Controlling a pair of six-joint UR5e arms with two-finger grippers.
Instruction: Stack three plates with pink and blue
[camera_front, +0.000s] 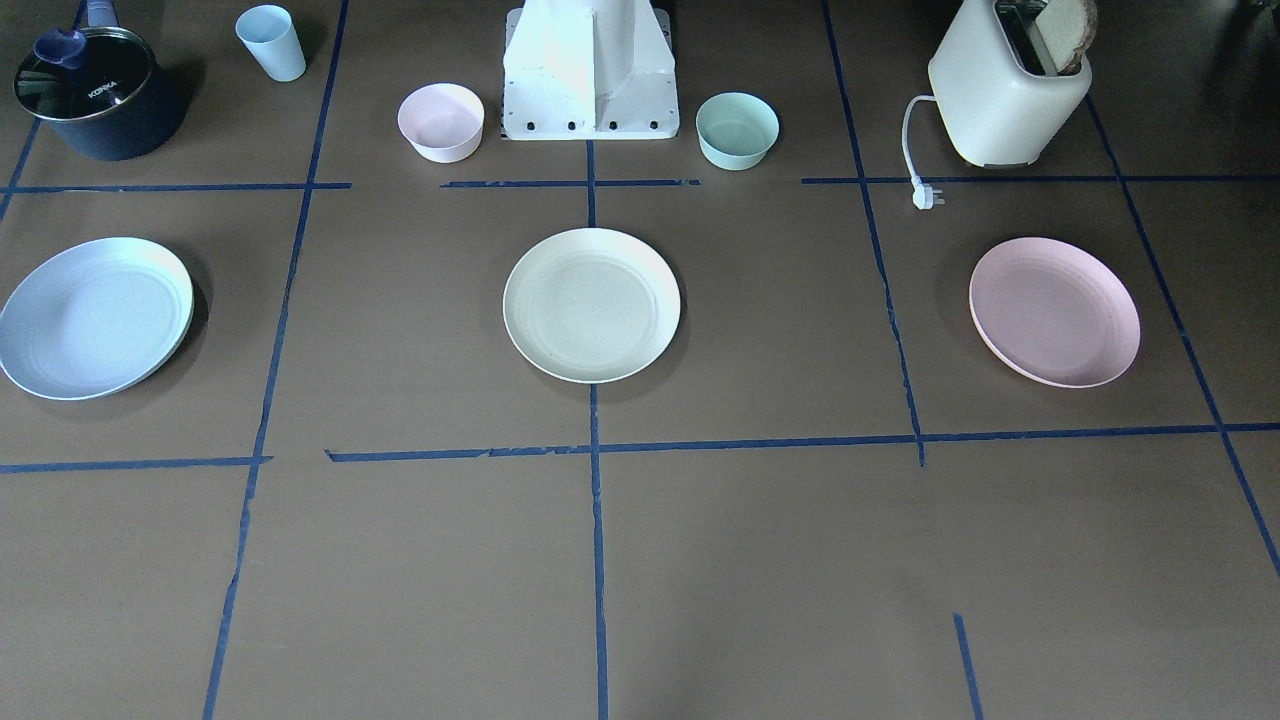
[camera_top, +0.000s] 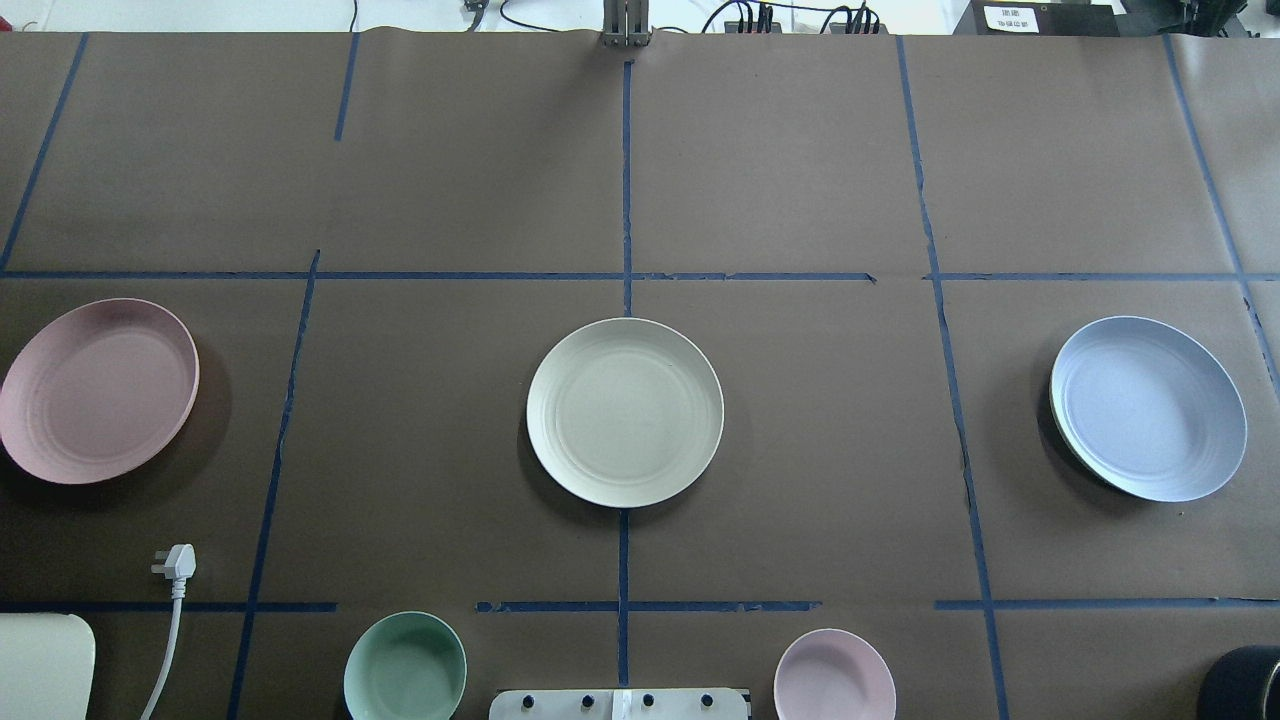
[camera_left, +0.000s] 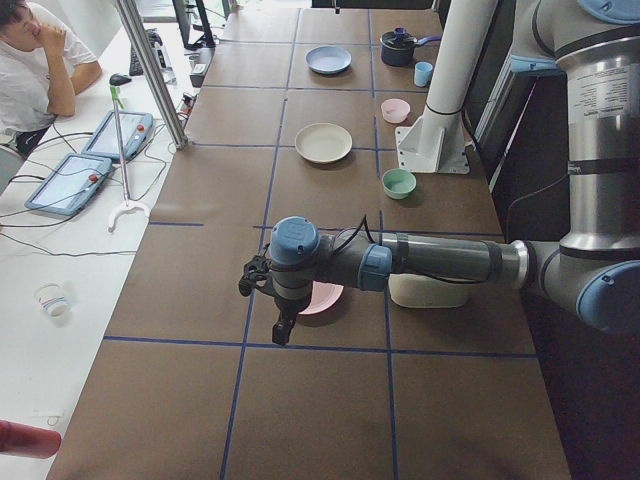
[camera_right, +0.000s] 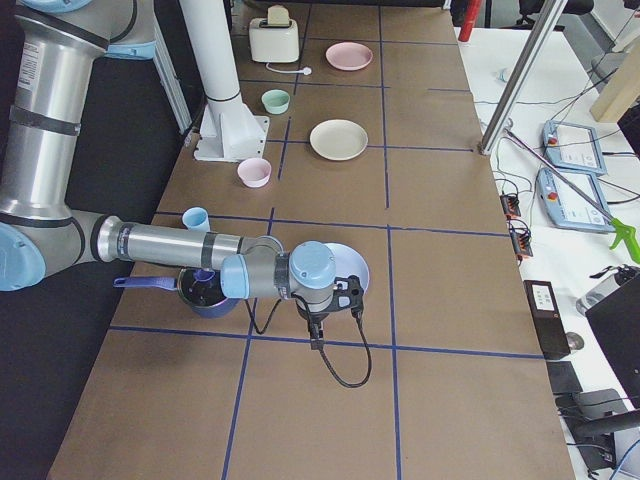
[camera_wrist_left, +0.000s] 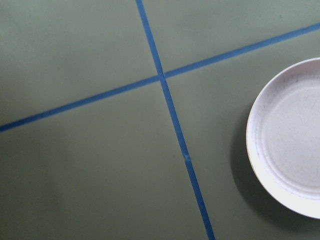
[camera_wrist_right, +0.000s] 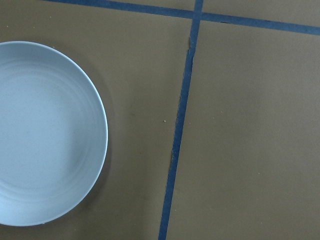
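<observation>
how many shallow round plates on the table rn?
3: matte pale pink plate on robot's left, cream-white plate centre, pale blue plate right. A pale rim under the blue may hide another.

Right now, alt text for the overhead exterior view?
Three round matte plates lie apart in a row on a brown table: pale pink plate left, cream-white plate centre, pale blue plate right. Mint bowl and small pink bowl below.

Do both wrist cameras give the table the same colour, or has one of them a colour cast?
Left wrist view: a green cast, so the table looks olive and the pink plate almost white. Right wrist view: natural colours, with a brown table and a pale blue plate. Both views are sharp.
</observation>
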